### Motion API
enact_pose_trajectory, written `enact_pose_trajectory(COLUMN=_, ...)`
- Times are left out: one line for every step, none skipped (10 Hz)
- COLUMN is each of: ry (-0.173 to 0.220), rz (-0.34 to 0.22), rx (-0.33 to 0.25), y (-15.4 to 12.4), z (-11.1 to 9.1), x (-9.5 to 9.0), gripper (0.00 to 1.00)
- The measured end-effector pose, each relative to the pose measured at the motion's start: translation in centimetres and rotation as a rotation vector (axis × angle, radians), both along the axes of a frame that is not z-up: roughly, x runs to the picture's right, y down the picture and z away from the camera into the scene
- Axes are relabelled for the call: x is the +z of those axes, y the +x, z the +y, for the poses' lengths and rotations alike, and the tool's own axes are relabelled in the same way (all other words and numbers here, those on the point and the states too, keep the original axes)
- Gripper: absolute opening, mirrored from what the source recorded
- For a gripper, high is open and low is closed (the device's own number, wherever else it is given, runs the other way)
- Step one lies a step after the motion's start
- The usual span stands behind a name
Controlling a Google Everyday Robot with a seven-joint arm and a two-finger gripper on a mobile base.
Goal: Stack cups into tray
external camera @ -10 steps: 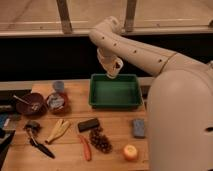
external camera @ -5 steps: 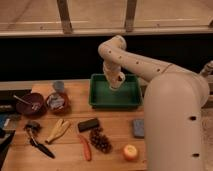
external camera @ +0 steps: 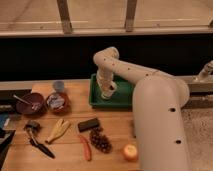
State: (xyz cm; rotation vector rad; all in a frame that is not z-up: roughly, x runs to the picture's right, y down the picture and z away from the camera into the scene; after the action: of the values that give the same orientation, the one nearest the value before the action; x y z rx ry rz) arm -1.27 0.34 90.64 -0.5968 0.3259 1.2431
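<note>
The green tray (external camera: 96, 100) sits at the back of the wooden table, right of centre. My cream-coloured arm bends down from above, and the gripper (external camera: 107, 93) hangs low over the left half of the tray. Anything it may hold blends with its pale colour. A pale grey-blue cup (external camera: 59, 86) stands upright on the table to the left of the tray, well away from the gripper.
Two dark-red bowls (external camera: 29, 103) (external camera: 57, 101) stand at the left, one with a spoon in it. Nearer the front lie a banana (external camera: 59, 130), a black block (external camera: 88, 124), a dark grape cluster (external camera: 100, 141), a red pepper (external camera: 86, 148), an apple (external camera: 131, 151) and a black utensil (external camera: 37, 142).
The arm has come down and folded. The gripper has dropped from above the tray's back edge down into its left half.
</note>
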Motion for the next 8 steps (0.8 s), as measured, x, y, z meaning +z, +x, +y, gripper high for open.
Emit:
enact_pose_trajectory(ry=-0.012, rz=-0.001, rx=0.0, y=-0.1, z=0.4, x=0.0, gripper=0.42)
enact_pose_trajectory(ry=-0.023, rz=0.0, rx=-0.003, y=-0.2, z=0.7, x=-0.1, gripper=0.53)
enact_pose_trajectory(ry=-0.027, rz=-0.002, rx=-0.006, y=-0.3, z=0.9, x=-0.2, gripper=0.61)
enact_pose_trajectory(ry=-0.031, rz=-0.005, rx=-0.012, y=-0.5, z=1.1, x=-0.4, gripper=0.66)
enact_pose_trajectory(ry=-0.036, rz=-0.008, rx=-0.017, y=-0.6, z=1.2, x=-0.5, gripper=0.66)
enact_pose_trajectory(ry=-0.039, rz=-0.012, rx=-0.022, y=-0.8, z=1.4, x=-0.6, gripper=0.66)
enact_pose_trajectory(ry=-0.041, rz=-0.019, rx=-0.03, y=-1.3, z=1.5, x=-0.8, gripper=0.66)
enact_pose_trajectory(ry=-0.038, rz=-0.029, rx=-0.043, y=-2.0, z=1.6, x=-1.1, gripper=0.66)
